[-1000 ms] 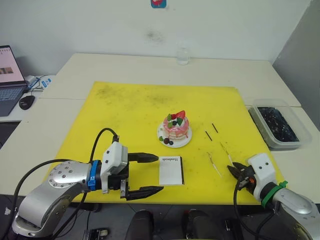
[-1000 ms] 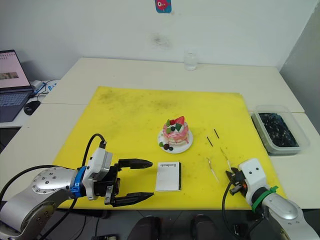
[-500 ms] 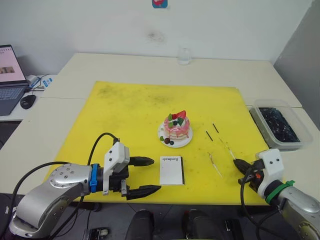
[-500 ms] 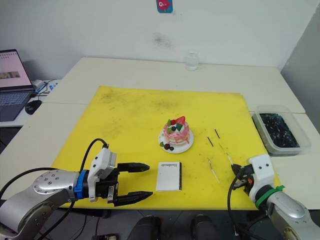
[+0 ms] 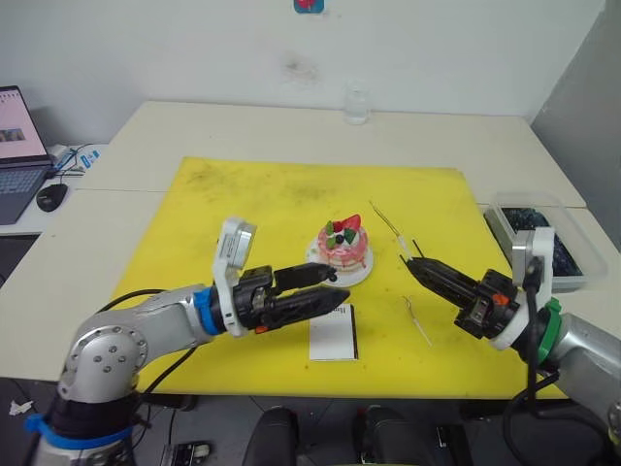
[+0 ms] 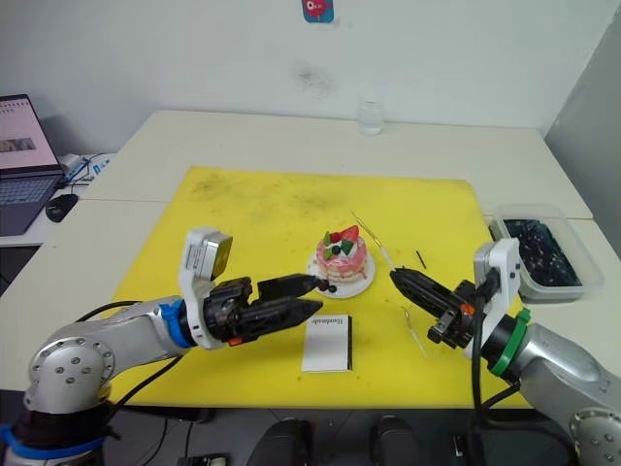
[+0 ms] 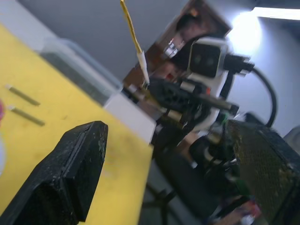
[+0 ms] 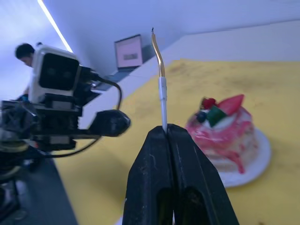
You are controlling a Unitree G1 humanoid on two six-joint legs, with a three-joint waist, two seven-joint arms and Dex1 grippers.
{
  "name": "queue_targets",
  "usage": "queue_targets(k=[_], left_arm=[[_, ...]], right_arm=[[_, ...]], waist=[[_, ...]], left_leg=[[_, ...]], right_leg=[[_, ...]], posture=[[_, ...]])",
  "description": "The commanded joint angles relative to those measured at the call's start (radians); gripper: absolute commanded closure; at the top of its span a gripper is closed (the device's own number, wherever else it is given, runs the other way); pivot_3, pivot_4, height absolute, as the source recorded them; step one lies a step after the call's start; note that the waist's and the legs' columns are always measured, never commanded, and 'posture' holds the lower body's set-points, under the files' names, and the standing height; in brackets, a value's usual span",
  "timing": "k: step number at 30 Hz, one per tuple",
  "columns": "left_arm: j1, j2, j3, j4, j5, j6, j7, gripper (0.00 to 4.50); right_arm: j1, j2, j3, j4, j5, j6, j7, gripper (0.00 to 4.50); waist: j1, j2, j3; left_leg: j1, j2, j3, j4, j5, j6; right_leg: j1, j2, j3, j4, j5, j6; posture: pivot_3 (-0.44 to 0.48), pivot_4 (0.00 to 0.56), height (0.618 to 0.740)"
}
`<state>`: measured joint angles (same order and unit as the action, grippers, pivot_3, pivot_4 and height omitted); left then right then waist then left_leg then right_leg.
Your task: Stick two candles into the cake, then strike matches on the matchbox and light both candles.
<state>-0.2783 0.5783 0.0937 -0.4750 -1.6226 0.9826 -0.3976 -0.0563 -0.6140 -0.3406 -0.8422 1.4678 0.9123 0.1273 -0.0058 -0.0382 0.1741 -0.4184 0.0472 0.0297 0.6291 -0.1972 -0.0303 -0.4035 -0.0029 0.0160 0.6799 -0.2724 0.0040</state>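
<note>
We have one candle pinched at its white foot in our right gripper, the two fingers pressed flat together on it so the golden stem rises free beyond the tips. It is a wire-thin thing and surely very light; it already bends a little along its length, so we judge it springy rather than stiff, and likely to bow or snap if pushed end-on with any force. The low hold on the white sleeve seems right: it keeps the wick end clear, though a grip that far down lets the top sway.

The cake sits on its plate just ahead of and to the side of our right fingertips. Its frosting looks soft, so the foot should sink in with slight pressure, best away from the strawberry.

Our left gripper reaches in from the other side with its fingers fully apart and nothing between them, tips near the plate's edge and just above the matchbox.

The second candle lies on the yellow mat below our right fingertips. What we take for the matches lies close behind those fingers, partly hidden.
</note>
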Motion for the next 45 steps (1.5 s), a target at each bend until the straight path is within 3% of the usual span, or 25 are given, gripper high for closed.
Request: queue_targets(k=[1,10,21,24,36,45], left_arm=[[-0.033,-0.058,-0.028,-0.005,-0.097,-0.051,0.085,0.00],[-0.047,-0.173,-0.084,0.044,-0.138,-0.093,0.154,0.00],[-0.082,-0.230,-0.090,0.106,-0.150,-0.091,0.145,0.00],[-0.088,-0.236,-0.096,0.112,-0.144,-0.080,0.137,0.58],[-0.085,-0.229,-0.110,0.122,-0.109,-0.054,0.102,4.48],[-0.091,-0.221,-0.094,0.116,-0.066,-0.062,0.076,4.48]], right_arm=[[-0.012,-0.045,0.039,0.000,0.175,-0.065,-0.088,4.48],[-0.023,-0.147,0.123,-0.011,0.315,-0.158,-0.159,4.48],[-0.026,-0.196,0.178,-0.025,0.351,-0.228,-0.178,4.48],[-0.027,-0.200,0.189,-0.028,0.352,-0.241,-0.180,4.50],[-0.044,-0.201,0.231,-0.032,0.350,-0.276,-0.191,4.50],[-0.063,-0.213,0.250,-0.031,0.350,-0.279,-0.202,4.50]], waist=[[0.000,0.000,0.000],[0.001,0.000,0.000],[0.002,0.000,0.000],[0.002,0.000,0.000],[0.002,0.000,0.000],[0.002,0.000,0.000]], left_leg=[[0.000,0.000,0.000,0.000,0.000,0.000],[0.001,-0.001,0.000,0.001,0.000,0.000],[0.000,-0.001,0.000,0.001,0.000,0.000],[0.000,-0.002,0.000,0.001,0.000,0.000],[0.000,-0.001,0.000,0.001,0.000,0.000],[0.000,-0.001,0.000,0.001,0.000,0.000]], right_leg=[[0.000,0.000,0.000,0.000,0.000,0.000],[0.000,0.004,0.000,0.000,0.000,0.001],[0.000,0.005,0.000,0.000,0.000,0.000],[0.000,0.005,0.000,0.000,0.000,0.000],[0.000,0.005,0.000,0.000,0.000,0.000],[0.000,0.005,0.000,-0.001,0.000,0.000]], posture=[[0.000,0.150,0.740],[0.000,0.150,0.740],[0.000,0.150,0.740],[0.000,0.150,0.740],[0.000,0.150,0.740],[0.000,0.150,0.740]])
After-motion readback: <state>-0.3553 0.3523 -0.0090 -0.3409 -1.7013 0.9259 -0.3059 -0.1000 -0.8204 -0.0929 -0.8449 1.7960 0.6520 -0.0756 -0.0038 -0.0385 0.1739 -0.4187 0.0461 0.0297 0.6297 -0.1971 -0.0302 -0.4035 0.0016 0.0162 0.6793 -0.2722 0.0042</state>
